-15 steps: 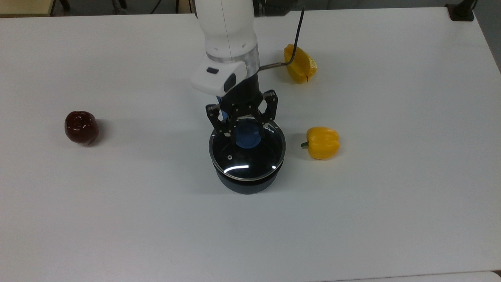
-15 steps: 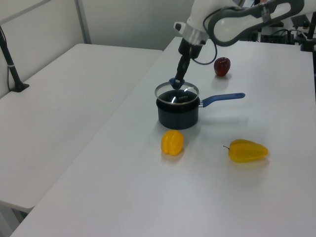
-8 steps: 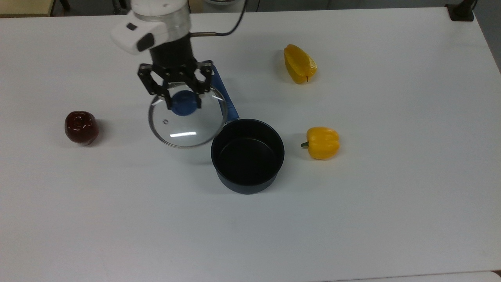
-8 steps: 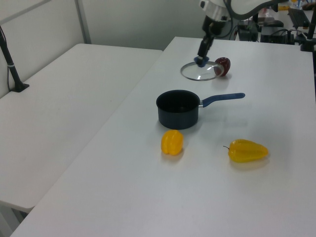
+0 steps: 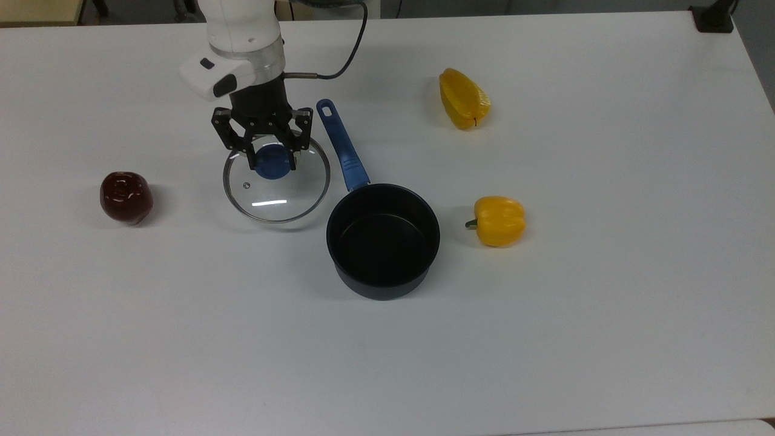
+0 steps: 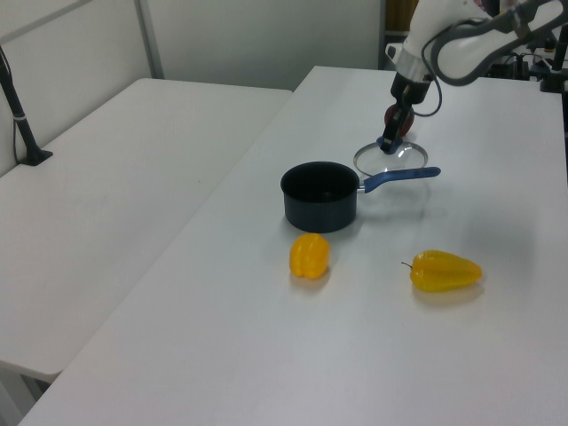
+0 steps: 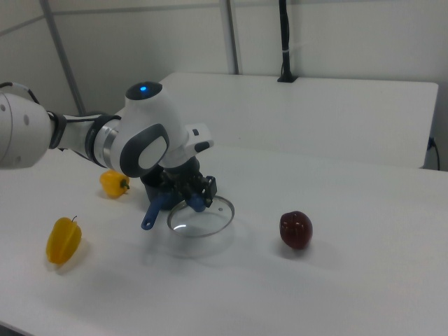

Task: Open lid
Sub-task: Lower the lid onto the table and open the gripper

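The round clear glass lid (image 5: pixel 277 179) with metal rim sits left of centre in the top view, off the dark saucepan (image 5: pixel 383 240), low over or on the white tabletop (image 5: pixel 605 303); contact cannot be confirmed. The hand (image 5: pixel 270 158) is clamped on the blue centre knob (image 5: pixel 271 164). Lower vertically, keep the lid level, and release only once the rim is seated flat, clear of the long blue handle (image 5: pixel 340 145).

Hand (image 5: pixel 270 158) clamped on lid (image 5: pixel 276 188) knob beside open saucepan (image 5: pixel 382 239).
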Robot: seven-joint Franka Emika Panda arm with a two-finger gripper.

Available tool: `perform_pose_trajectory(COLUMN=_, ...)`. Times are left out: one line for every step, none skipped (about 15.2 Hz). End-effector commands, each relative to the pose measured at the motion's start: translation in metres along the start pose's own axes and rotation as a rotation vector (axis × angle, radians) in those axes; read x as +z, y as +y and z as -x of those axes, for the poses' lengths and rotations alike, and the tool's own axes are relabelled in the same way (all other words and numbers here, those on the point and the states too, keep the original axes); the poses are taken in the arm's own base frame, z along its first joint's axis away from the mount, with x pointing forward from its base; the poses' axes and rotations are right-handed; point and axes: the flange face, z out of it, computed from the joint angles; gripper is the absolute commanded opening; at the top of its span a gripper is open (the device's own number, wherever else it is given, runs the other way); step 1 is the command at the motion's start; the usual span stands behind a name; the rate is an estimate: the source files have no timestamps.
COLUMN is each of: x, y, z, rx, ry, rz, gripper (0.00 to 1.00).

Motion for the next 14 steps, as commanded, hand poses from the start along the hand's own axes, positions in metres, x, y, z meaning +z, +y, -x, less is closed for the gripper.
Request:
perform_pose_trajectory(x=0.015, y=-0.002, z=0.005, rx=-0.033, ry=0.009, rz=0.010, gripper=0.31)
perform_pose_trajectory(x=0.021, y=0.000, z=0.006, rx=-0.040, ry=0.003, rz=0.018, gripper=0.31)
perform_pose_trajectory(x=0.026, y=0.000, z=0.007, rx=-0.047, ry=0.001, rz=0.023, gripper=0.31)
perform_pose_trajectory(x=0.029, y=-0.001, z=0.008, rx=-0.051, ry=-0.004, rz=0.023, gripper=0.32)
perform_pose_trajectory(x=0.032, y=-0.002, z=0.008, rx=-0.052, ry=-0.009, rz=0.021, gripper=0.32)
perform_pose_trajectory(x=0.034, y=-0.003, z=0.008, rx=-0.054, ry=-0.011, rz=0.020, gripper=0.32)
perform_pose_trajectory(x=0.036, y=-0.003, z=0.009, rx=-0.053, ry=-0.015, rz=0.019, gripper=0.32)
perform_pose_trajectory(x=0.041, y=-0.003, z=0.010, rx=-0.051, ry=-0.023, rz=0.017, gripper=0.34)
perform_pose_trajectory(x=0.042, y=-0.003, z=0.010, rx=-0.051, ry=-0.024, rz=0.017, gripper=0.44)
perform_pose_trajectory(x=0.042, y=-0.002, z=0.010, rx=-0.050, ry=-0.026, rz=0.017, gripper=0.48)
perform_pose_trajectory(x=0.042, y=-0.003, z=0.010, rx=-0.051, ry=-0.032, rz=0.016, gripper=0.50)
perform_pose_trajectory(x=0.042, y=-0.003, z=0.010, rx=-0.046, ry=-0.035, rz=0.016, gripper=0.64)
perform_pose_trajectory(x=0.046, y=-0.004, z=0.013, rx=-0.049, ry=-0.071, rz=0.011, gripper=0.66)
perform_pose_trajectory(x=0.047, y=-0.005, z=0.015, rx=-0.048, ry=-0.097, rz=0.007, gripper=0.78)
